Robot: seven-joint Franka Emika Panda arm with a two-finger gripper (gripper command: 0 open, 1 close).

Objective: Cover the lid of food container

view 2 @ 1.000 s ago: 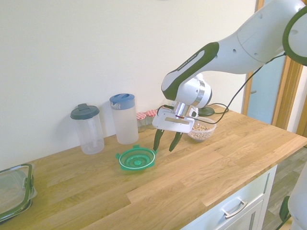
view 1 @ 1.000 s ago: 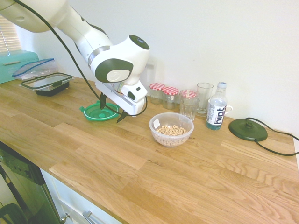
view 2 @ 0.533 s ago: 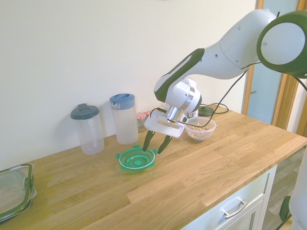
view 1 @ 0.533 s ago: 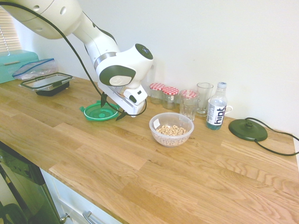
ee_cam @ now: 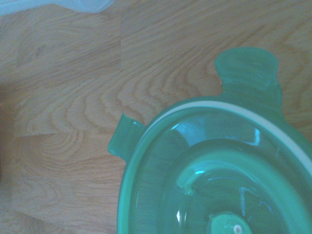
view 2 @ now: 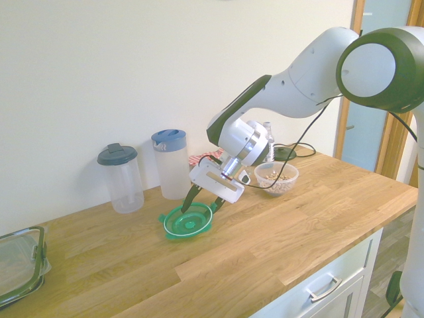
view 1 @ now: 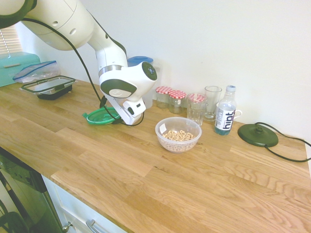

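In the first exterior view the arm comes in from the upper left and bends down to the wooden counter left of centre. The gripper is mostly hidden behind the wrist housing, so its spread cannot be read here; it sits right at the lid, which lies flat on the counter. The food container stands near the middle of the frame, apart from the lid, open-topped with cereal rings inside. Behind it, toward the upper right, are three jars with red checked caps, two empty drinking glasses and a water bottle. A black-rimmed rectangular container sits at the left edge.

In the second exterior view the arm enters from the upper right and slopes down to the lid at frame centre. The gripper is tilted, its two dark fingers spread wide, one tip over the lid's far rim and the other by its right rim. It grips nothing. The food container stands to the right, behind the wrist. Two clear pitchers stand by the wall, left of centre, both looking empty.

The wrist view shows the lid filling the lower right, two clip tabs sticking out over the wood grain.
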